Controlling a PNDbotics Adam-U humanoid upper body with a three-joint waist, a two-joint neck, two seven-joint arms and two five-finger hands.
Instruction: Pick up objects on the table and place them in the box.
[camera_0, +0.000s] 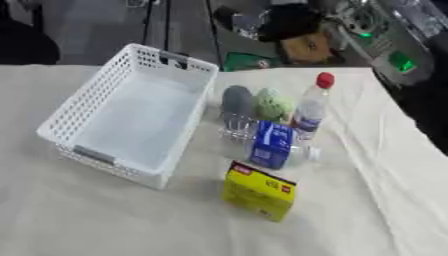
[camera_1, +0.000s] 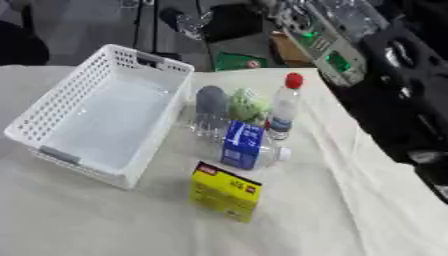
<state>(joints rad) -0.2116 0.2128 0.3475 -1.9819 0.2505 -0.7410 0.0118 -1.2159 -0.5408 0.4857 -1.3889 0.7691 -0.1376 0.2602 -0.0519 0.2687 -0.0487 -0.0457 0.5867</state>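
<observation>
A white lattice basket (camera_0: 83, 95) stands empty on the left of the cloth-covered table. To its right lie a yellow box (camera_0: 258, 191) and a clear plastic bottle (camera_1: 206, 127) with a blue label, on its side. An upright clear bottle with a red cap (camera_0: 311, 107), a grey rounded object (camera_0: 236, 100) and a pale green one (camera_0: 274, 106) stand further back. My right arm (camera_1: 407, 75), black and silver, runs down the right edge beyond the table, away from all objects; its hand is toward the top, beyond the table's far edge. No left hand shows.
The cream cloth (camera_0: 105, 220) covers the table, with open room in front and at the left. Beyond the far edge stand dark equipment and a green item (camera_0: 241, 61).
</observation>
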